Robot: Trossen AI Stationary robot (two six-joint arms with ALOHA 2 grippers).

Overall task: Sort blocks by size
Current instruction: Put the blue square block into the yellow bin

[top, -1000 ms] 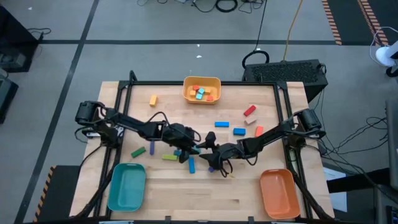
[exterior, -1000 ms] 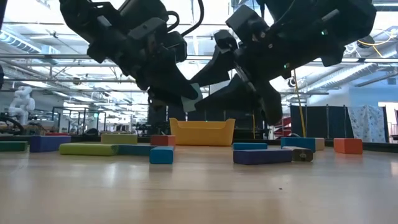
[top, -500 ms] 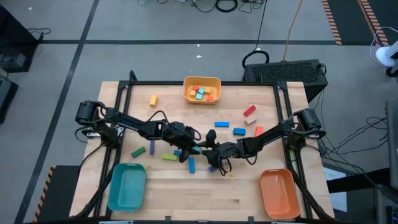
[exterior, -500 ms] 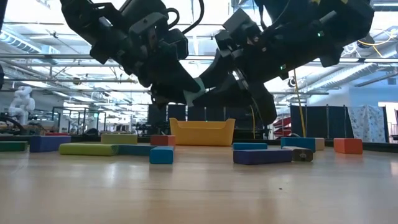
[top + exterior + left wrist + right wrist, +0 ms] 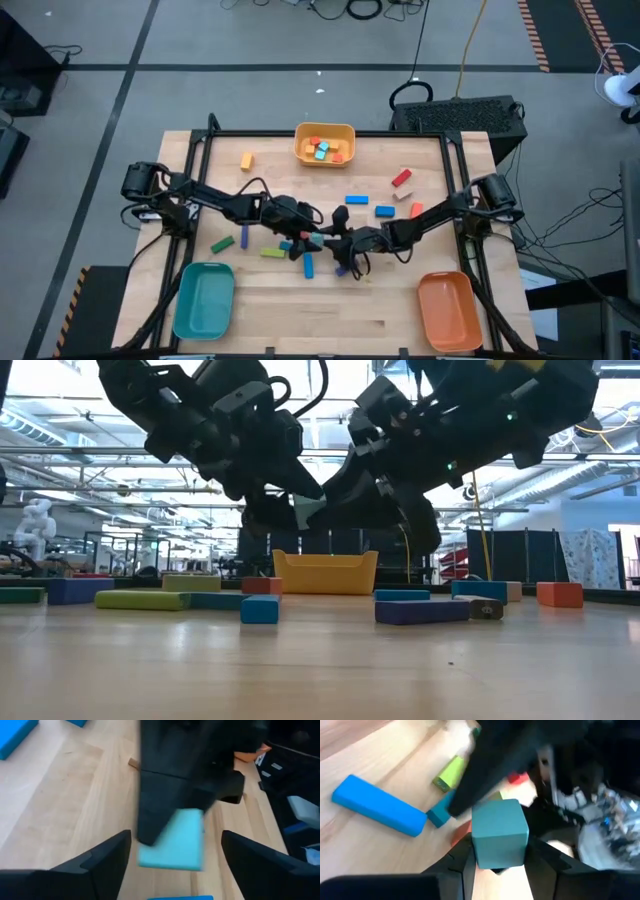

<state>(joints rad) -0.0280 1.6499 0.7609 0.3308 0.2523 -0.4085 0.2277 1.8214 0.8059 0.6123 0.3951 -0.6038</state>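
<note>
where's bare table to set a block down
Bare wood runs along the near edge between the teal tray and the orange tray, and in the far-left corner beyond the lone orange block. The middle is crowded: both grippers meet over scattered blocks by the long blue bar.

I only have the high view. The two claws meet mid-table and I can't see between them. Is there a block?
Observer: Yes, a teal block sits between the fingers of the right claw.
Operator: Is the left claw gripping it too?
Observer: No, the left claw is spread wide, clear of the block.
Operator: Is the block resting on the table?
Observer: No, the low view shows it in the air above the table.
</note>
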